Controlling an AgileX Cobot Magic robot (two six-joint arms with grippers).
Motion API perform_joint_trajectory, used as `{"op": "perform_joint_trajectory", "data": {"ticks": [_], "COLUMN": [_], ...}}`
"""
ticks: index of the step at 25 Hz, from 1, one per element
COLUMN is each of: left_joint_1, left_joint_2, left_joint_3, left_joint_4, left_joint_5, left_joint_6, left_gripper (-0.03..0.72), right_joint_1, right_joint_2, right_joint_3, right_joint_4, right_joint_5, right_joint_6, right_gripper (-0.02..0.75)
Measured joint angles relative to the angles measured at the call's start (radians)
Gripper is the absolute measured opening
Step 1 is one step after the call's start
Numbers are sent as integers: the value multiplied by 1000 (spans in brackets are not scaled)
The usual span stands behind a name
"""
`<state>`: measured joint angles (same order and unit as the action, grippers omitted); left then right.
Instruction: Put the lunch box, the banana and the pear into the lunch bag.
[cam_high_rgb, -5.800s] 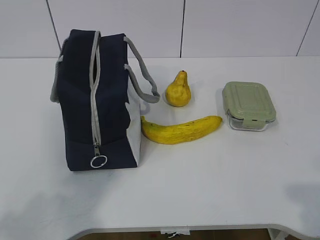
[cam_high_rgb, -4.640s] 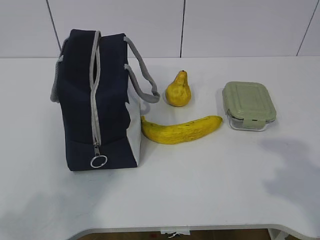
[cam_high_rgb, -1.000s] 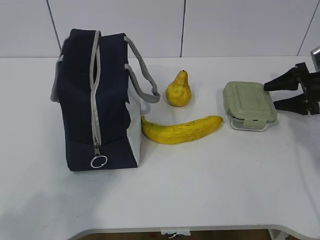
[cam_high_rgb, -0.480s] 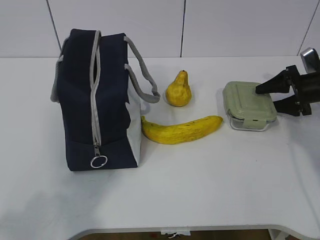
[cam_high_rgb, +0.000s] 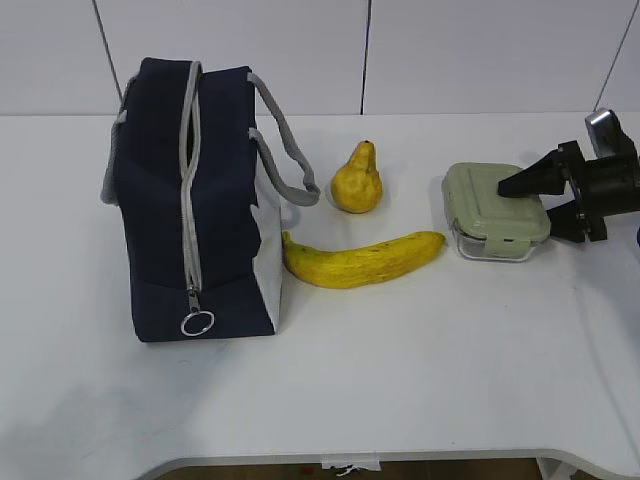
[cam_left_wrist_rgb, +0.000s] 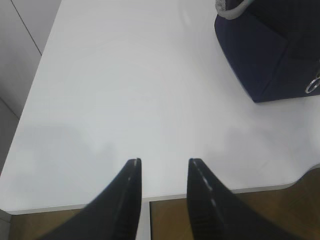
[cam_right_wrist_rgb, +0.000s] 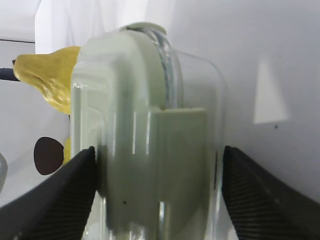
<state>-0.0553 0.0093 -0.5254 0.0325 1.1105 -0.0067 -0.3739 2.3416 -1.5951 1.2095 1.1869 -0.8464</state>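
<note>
- Right gripper (cam_high_rgb: 529, 197) is at the lunch box (cam_high_rgb: 495, 209), jaws spread wide and straddling its right end; not clamped.
- Right wrist view: lunch box (cam_right_wrist_rgb: 150, 150) fills the gap between the two black fingers (cam_right_wrist_rgb: 55, 200), small clearance on each side, clip lid edge facing the camera.
- Lunch box sits flat on the white table (cam_high_rgb: 400, 380), sage-green lid on.
- Pear (cam_high_rgb: 357, 180) stands upright past the box from the right gripper, well apart from it; also visible beyond the box in the right wrist view (cam_right_wrist_rgb: 47, 80).
- Banana (cam_high_rgb: 362, 260) lies on the table ahead of the right gripper, its tip just beside the box's near-left corner.
- Lunch bag (cam_high_rgb: 190, 200) is furthest from the right gripper, zipper open, ring pull (cam_high_rgb: 197, 323) hanging at the front.
- Left gripper (cam_left_wrist_rgb: 162, 167) is partly open, holding nothing, hovering over the table's front edge; bag corner (cam_left_wrist_rgb: 270, 50) is ahead and to its right.
</note>
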Motion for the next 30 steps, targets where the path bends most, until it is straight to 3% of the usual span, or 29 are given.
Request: {"op": "perform_joint_trajectory", "data": {"ticks": [9,14,30], "left_joint_1": [0,0,0], "left_joint_2": [0,0,0], "left_joint_3": [0,0,0], "left_joint_4": [0,0,0], "left_joint_5": [0,0,0], "left_joint_6": [0,0,0], "left_gripper": [239,239,239], "right_joint_1": [0,0,0], "right_joint_2": [2,2,2], "right_joint_3": [-4,-8,-8], "right_joint_4": [2,13,14], "right_joint_5": [2,9,9], "right_joint_6": [0,0,0], "right_gripper": [523,410,385]}}
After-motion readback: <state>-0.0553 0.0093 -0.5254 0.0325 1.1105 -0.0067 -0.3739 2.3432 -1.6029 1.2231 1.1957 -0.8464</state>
